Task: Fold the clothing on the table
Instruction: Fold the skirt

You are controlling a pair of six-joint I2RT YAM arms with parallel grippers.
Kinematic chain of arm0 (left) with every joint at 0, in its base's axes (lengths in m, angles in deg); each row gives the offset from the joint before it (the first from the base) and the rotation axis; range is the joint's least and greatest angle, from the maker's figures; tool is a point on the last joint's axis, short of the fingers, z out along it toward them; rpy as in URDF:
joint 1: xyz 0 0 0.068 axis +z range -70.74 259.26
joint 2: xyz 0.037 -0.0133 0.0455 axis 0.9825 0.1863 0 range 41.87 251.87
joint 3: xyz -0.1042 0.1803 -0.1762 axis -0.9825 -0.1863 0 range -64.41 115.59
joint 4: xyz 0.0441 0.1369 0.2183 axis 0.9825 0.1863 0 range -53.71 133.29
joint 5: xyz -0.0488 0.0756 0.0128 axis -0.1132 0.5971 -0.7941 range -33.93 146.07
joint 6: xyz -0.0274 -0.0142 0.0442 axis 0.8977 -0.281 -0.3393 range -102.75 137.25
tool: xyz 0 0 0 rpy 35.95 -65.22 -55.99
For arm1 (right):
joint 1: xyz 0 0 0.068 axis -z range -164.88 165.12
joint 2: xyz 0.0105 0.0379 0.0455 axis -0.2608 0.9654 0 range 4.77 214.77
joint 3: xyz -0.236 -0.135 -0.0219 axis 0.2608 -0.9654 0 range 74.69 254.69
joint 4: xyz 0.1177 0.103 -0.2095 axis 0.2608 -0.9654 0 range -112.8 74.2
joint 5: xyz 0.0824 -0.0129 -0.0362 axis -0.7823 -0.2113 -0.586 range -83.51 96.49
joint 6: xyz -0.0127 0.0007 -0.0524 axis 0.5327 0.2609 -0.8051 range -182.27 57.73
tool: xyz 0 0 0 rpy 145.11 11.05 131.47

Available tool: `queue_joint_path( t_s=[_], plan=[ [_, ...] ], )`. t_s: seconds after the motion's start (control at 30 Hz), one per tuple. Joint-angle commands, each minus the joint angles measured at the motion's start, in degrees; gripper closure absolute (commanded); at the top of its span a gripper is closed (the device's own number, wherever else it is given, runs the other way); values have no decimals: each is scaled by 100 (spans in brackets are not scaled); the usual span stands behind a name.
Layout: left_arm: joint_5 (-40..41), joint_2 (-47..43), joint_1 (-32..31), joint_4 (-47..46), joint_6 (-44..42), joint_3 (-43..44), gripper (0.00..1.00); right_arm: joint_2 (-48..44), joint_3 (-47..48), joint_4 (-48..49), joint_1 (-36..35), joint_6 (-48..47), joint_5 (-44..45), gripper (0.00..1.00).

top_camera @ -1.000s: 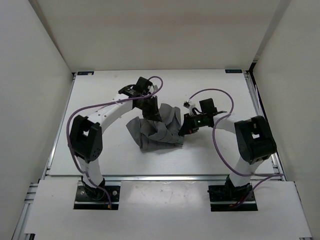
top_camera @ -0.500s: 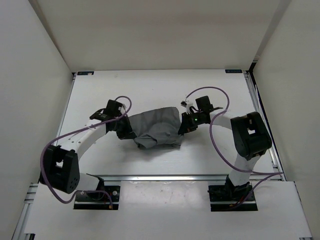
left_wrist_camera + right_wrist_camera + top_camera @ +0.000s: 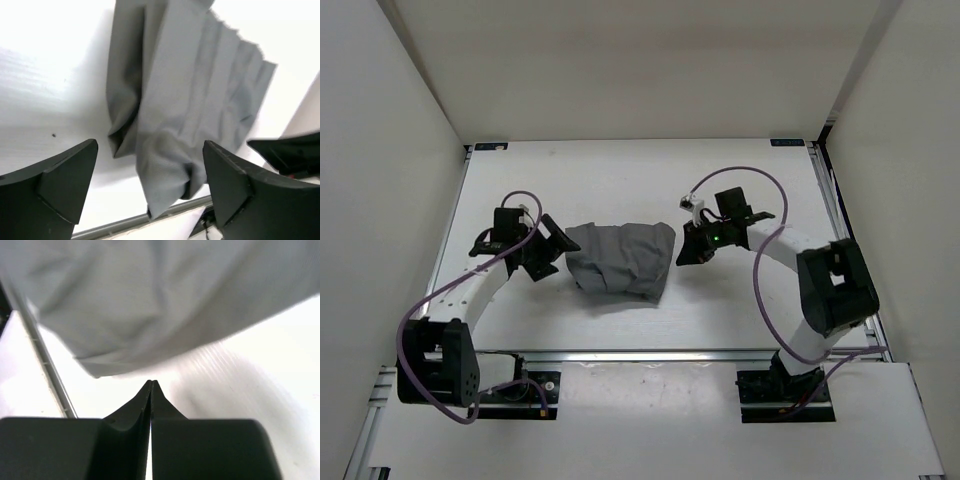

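Observation:
The grey pleated clothing [image 3: 620, 258] lies in a loosely folded heap at the middle of the white table [image 3: 760, 180]. My left gripper [image 3: 550, 250] stands open just left of it, its two black fingers [image 3: 55, 185] wide apart with the clothing [image 3: 190, 90] ahead of them and nothing gripped. At the heap's right edge my right gripper [image 3: 683, 252] is shut. Its tips [image 3: 151, 385] meet on nothing, just short of the clothing's hem [image 3: 150, 305]. The right gripper's dark body [image 3: 295, 152] shows beyond the cloth in the left wrist view.
White walls close the table in on the left, right and far sides. A metal rail [image 3: 640, 353] runs along the near edge, also seen below the cloth as the rail [image 3: 125, 225] and at the left as the rail [image 3: 45, 360].
My left gripper carried the clothing's corner down and left, then opened and let it go. The clothing went from a bunched heap to a wider, flatter fold. The right gripper stayed shut at its right edge.

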Motion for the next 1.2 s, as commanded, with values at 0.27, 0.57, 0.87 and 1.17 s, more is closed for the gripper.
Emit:
queue_joint_path(
  t_s=[0.27,0.57,0.87,1.17],
  plan=[
    [-175,-675,-1302,-252,-81,577,1,-592,209,285,-267,233,-1687,100],
    [-545,-404,-1762,-999,-54,-303,10,392,771,1137,-531,1305,-2681,100],
    [-387,669,-1348,-1298,-240,-585,15,1026,1325,1638,-804,1903,-3146,100],
    [-483,1144,-1085,-1993,77,-944,17,1684,1466,1797,-1304,2281,-3420,100]
  ],
)
